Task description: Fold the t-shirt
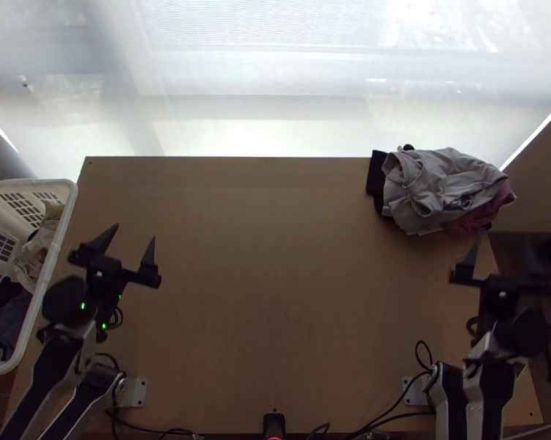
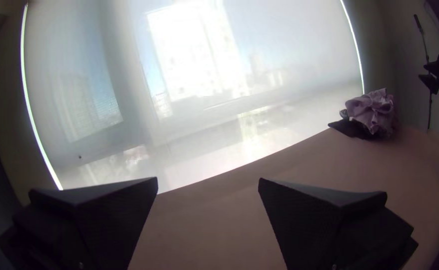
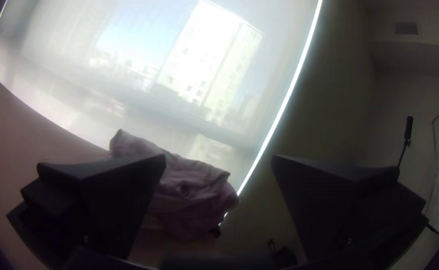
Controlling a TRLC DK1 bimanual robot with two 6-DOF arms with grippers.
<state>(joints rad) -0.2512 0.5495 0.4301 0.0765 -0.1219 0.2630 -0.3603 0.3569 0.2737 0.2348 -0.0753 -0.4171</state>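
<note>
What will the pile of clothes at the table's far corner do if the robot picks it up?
The pile would probably sag and flop, since its grey cloth lies crumpled in soft folds. Pieces might slip off, because several colours lie loosely bunched together. It probably won't roll, being slumped.

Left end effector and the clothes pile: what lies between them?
Only a bare stretch of the wooden table lies between the left end effector and the clothes pile, as the top view shows.
</note>
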